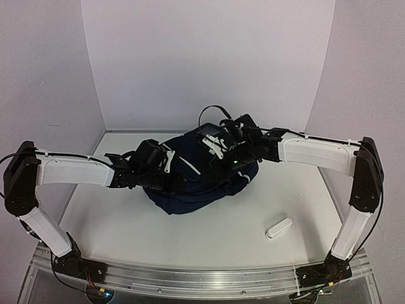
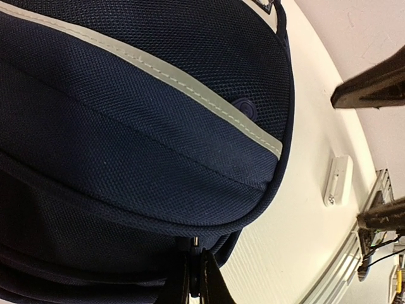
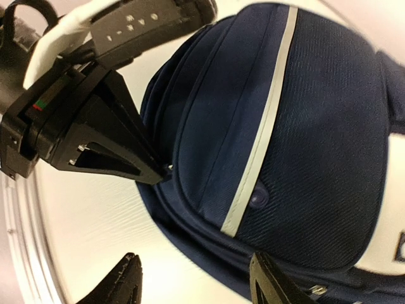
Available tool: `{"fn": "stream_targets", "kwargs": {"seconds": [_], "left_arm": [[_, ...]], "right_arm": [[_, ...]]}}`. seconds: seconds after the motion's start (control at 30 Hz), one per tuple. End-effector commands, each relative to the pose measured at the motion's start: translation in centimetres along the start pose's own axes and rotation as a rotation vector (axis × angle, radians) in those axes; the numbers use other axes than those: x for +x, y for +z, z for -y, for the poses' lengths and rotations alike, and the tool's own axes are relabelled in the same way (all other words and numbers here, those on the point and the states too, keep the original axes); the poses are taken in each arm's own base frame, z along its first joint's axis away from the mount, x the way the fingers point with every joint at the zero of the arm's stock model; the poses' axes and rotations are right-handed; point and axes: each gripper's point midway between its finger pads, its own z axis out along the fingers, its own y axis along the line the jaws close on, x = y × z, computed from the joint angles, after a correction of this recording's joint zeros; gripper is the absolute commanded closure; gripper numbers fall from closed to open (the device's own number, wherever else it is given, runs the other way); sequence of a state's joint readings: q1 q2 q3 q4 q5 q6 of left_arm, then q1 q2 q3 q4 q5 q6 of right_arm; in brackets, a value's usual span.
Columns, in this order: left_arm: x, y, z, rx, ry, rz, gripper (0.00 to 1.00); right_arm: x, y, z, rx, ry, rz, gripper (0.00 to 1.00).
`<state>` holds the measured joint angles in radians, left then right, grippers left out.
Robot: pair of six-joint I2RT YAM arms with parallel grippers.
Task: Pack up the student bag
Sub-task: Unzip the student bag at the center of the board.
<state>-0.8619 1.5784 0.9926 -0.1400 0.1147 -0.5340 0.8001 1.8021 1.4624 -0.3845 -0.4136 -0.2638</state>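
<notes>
At the middle of the table (image 1: pixel 209 237) the student bag (image 1: pixel 190 190) is laid front-up, its zip tab (image 2: pixel 195 241) apparently pinched by the pressed-together fingers of the left gripper (image 2: pixel 196 266), probably so the seam can be drawn open, while the right gripper (image 3: pixel 199 285) is held over it, fingers spread and empty, with a white case (image 1: pixel 278 228) well apart.

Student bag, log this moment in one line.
left gripper: shut at seam of student bag | right gripper: open above bag
</notes>
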Motion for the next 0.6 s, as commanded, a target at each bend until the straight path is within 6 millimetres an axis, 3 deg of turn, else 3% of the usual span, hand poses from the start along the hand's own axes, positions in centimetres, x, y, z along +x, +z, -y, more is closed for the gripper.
{"fn": "stream_targets", "kwargs": {"seconds": [0.0,0.3,0.47,0.57], "left_arm": [[-2.2,-0.7,2.6,0.132,-0.021,0.071,1.00],[-2.3,-0.8,2.6,0.158,-0.055,0.067,1.00],[-2.8,-0.8,2.9,0.178,-0.059,0.083,1.00],[-2.7,-0.9,2.7,0.175,-0.065,0.086,1.00]], "right_arm": [[-1.6,1.0,1.2,0.058,-0.170,0.051,0.44],[-0.7,3.4,-0.6,0.043,-0.304,0.001,0.45],[-0.8,4.4,0.7,0.123,-0.332,-0.016,0.48],[-1.1,4.4,1.6,0.186,-0.334,-0.017,0.59]]}}
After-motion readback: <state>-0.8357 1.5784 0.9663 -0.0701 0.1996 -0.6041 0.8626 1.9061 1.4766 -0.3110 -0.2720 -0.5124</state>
